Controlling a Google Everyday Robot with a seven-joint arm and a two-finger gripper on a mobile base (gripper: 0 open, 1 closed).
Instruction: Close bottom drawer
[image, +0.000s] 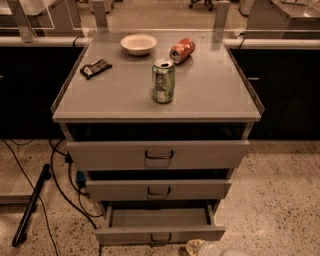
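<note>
The grey metal cabinet has three drawers, all pulled out. The bottom drawer sticks out farthest; its inside shows bare and its narrow front carries a small dark loop handle. The middle drawer and the top drawer stand out less. My gripper shows only as a pale shape at the bottom edge of the camera view, just in front of the bottom drawer's front and a little right of its handle.
On the cabinet top stand a green can, a red can lying on its side, a white bowl and a dark packet. Cables and a black bar lie on the speckled floor at the left.
</note>
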